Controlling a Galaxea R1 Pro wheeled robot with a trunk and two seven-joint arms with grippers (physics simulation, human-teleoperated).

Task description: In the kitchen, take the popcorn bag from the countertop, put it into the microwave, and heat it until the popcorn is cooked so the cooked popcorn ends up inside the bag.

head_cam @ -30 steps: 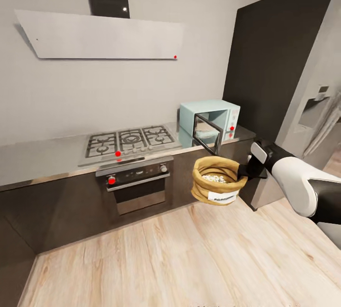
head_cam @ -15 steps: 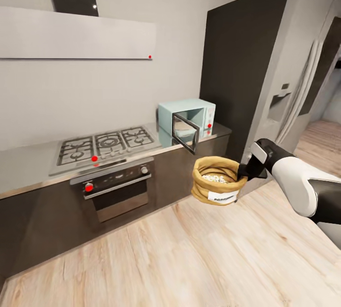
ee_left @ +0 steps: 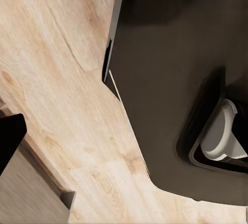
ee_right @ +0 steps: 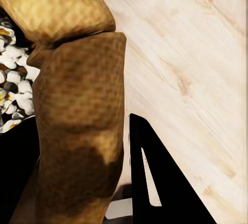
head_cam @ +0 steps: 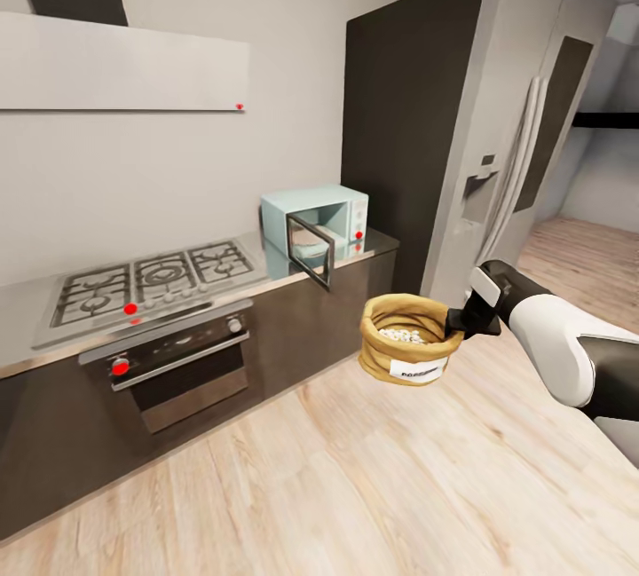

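**A:** While your right gripper [head_cam: 460, 324] hangs out over the wooden floor [head_cam: 355, 469], what does it have?

**B:** It is clamped on the rolled rim of the popcorn bag [head_cam: 406, 339]. From the right wrist camera you see one dark finger [ee_right: 155, 182] on the outside of the tan wall of the bag [ee_right: 77, 146], pressed against it, and the other side dark behind the rim. You carry the bag in the air, upright, its white label facing you.

**A:** And inside the bag?

**B:** You have the popcorn [head_cam: 401, 335] there, a pale loose heap; the wrist camera catches it too [ee_right: 13, 94], white and yellowish bits just beyond the rim.

**A:** Where is the microwave from here?

**B:** The microwave [head_cam: 342, 214] stands far and to the left of the bag, on the right end of the countertop [head_cam: 377, 243], well apart from your gripper. Its glass door [head_cam: 311, 248] stands swung open toward you. Left of it lies the gas hob [head_cam: 151, 279], with the black oven [head_cam: 169, 363] below and the white hood [head_cam: 124, 70] above. Right of the counter rises a dark tall cabinet [head_cam: 399, 114], then a steel fridge [head_cam: 506, 141].

**A:** Your left gripper?

**B:** I cannot tell its state. The left wrist camera looks down at floorboards [ee_left: 57, 79] and a dark rounded body [ee_left: 170, 69] with a pale wheel-like part [ee_left: 222, 136].
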